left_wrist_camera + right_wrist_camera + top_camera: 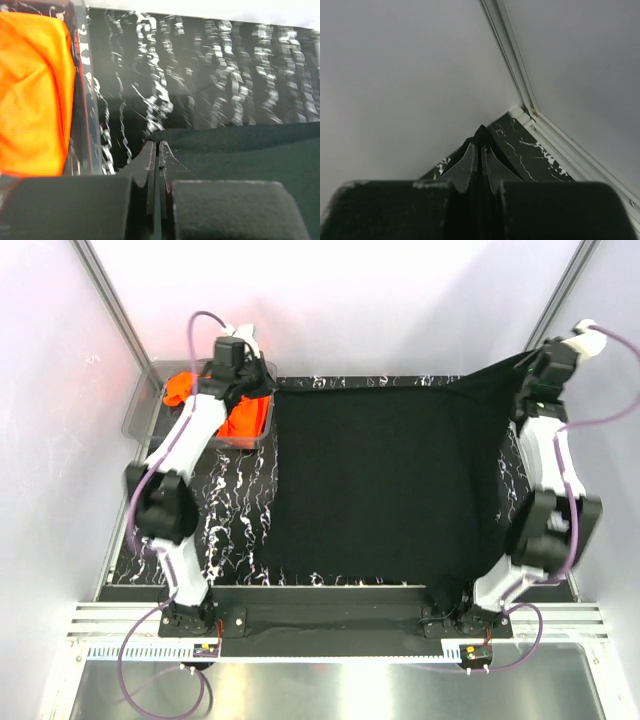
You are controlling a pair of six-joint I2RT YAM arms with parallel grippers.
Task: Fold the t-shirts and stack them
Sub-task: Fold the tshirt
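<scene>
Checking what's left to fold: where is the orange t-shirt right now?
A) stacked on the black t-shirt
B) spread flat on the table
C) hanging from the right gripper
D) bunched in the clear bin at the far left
D: the orange t-shirt lies bunched inside the clear bin, while only the black t-shirt is spread over the table.

Stretches left arm (185, 455) from the near edge to the far left corner of the counter (240, 490), elbow bowed outward. Clamps left pincer (156, 145) tight on the far edge of the black t-shirt (380, 480), low down. Extends right arm (545, 470) to the far right corner, wrist raised. Grips the shirt's lifted corner in right pincer (481, 135), fingers pressed together.
</scene>
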